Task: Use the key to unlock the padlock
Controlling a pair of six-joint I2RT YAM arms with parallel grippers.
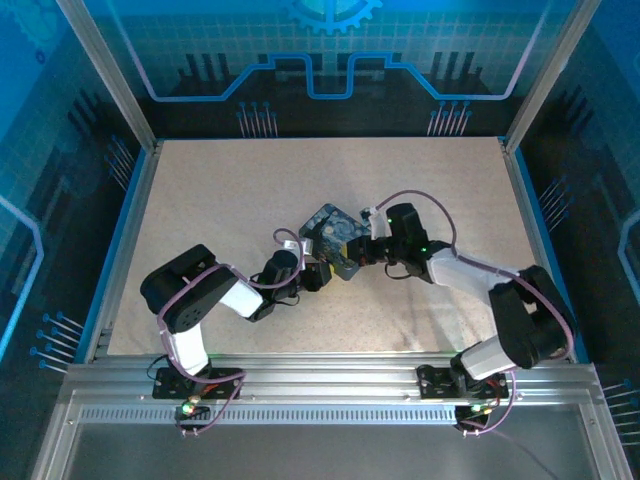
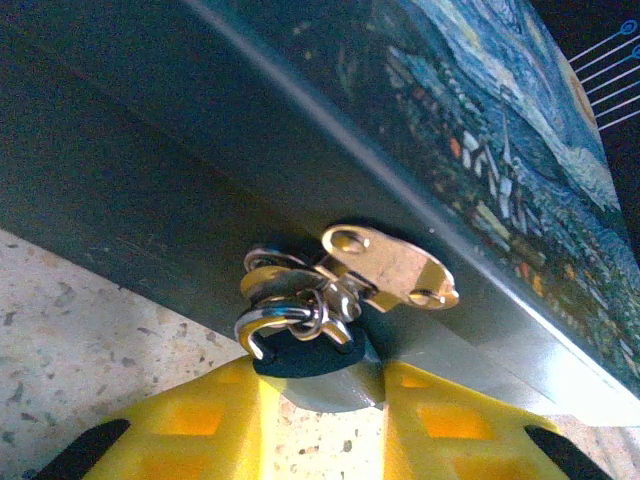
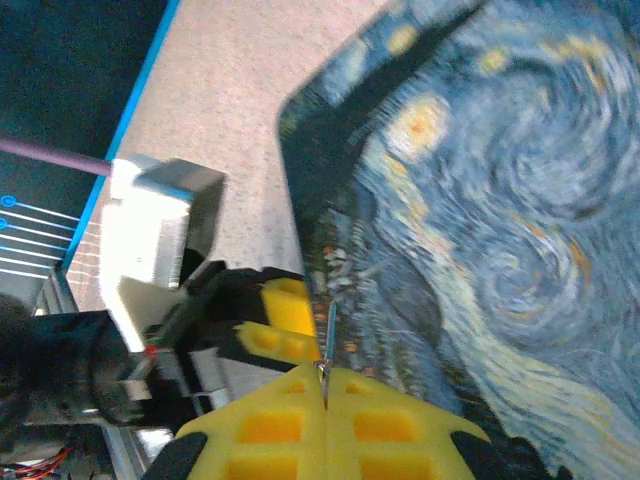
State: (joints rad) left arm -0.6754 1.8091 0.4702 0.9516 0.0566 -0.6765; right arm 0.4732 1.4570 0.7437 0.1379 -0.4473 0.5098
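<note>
Painted tin [image 1: 333, 230] askew in the middle of the table [image 1: 220, 190]; left gripper [image 1: 320, 277] and right gripper [image 1: 363, 256] at its near side

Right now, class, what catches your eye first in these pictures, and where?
The swirl-painted blue-and-yellow tin in the middle of the table stands out. At its brass hasp hangs the tiny padlock, flanked by the left jaws. The shut right jaws hold the thin key at the tin's edge.

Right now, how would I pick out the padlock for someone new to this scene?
Find the blue swirl-painted tin mid-table, then the brass hasp on its side wall. The padlock hangs from it, between the left gripper's yellow fingers: a small dark body with a silver shackle, unlike that flat brass plate.
</note>
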